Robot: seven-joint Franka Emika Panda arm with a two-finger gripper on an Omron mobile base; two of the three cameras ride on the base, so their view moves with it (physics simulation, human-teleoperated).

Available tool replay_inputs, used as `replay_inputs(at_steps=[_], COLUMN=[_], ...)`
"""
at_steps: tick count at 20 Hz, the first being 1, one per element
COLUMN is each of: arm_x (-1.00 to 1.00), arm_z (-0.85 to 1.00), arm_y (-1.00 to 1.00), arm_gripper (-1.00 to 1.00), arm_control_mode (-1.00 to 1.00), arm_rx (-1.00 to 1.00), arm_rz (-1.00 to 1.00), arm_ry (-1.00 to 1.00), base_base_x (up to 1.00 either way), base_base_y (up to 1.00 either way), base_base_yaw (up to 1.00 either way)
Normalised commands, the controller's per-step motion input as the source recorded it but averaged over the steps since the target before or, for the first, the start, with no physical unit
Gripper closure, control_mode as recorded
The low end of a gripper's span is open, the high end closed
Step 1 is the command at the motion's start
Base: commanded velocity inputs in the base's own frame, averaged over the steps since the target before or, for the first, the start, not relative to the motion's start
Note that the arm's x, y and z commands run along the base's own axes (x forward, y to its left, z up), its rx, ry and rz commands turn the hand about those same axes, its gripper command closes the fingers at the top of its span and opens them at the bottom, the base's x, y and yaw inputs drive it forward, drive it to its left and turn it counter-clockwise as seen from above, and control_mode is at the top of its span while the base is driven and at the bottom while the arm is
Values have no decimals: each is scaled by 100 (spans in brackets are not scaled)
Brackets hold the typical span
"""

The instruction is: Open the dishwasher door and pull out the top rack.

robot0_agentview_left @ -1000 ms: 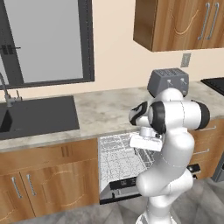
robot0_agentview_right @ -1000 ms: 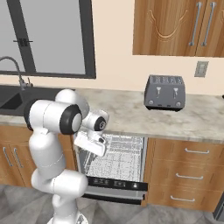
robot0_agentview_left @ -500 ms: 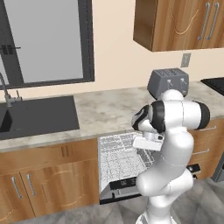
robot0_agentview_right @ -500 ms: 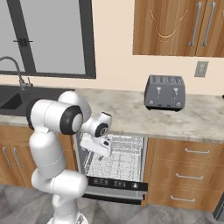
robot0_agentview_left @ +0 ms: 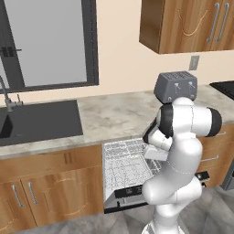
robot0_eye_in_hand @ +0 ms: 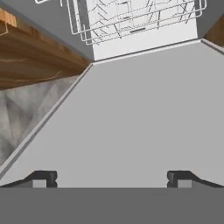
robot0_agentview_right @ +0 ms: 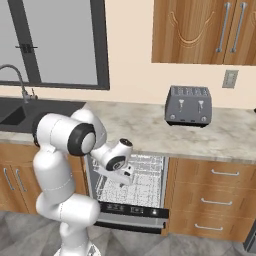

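We saw the dishwasher door [robot0_eye_in_hand: 131,109] folded down flat, a smooth grey slab across the middle of the hand view, its black control strip [robot0_agentview_right: 132,210] visible in both base views. The top rack [robot0_eye_in_hand: 135,17], thin white wire, sat along the upper edge there, cut off by the frame. The gripper [robot0_eye_in_hand: 112,178] had its jaws spread wide, empty, above the door; the arm hid the rack's right part in the left base view.

My own arm hides much of the lowered dishwasher door [robot0_agentview_left: 132,201] in the left base view, and the right end of the top rack [robot0_agentview_left: 125,164] sits behind my elbow. From the right base view my forearm covers the left part of the rack [robot0_agentview_right: 145,177]. In the hand view the rack [robot0_eye_in_hand: 131,17] is cut off by the upper edge, and only the tips of my gripper [robot0_eye_in_hand: 111,178] show at the bottom. The small marks on the door's control strip [robot0_agentview_right: 132,210] are too small to read.
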Motion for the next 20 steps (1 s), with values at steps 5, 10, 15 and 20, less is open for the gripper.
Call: replay_inputs(at_steps=[5,10,15,20], arm_x=[0,9,37,27], arm_z=[0,-8,-7,-5], arm_y=[-29,-16,-2,0], arm_gripper=[-100,-100,-100,-100], arm_control_mode=[-100,-100,-100,-100], arm_rx=[19,22,22,20], arm_rz=[-1,-6,-9,-19], arm_ry=[-13,-5,-2,-1], base_base_x=[0,0,0,0], base_base_y=[0,0,0,0], base_base_yaw=[0,0,0,0])
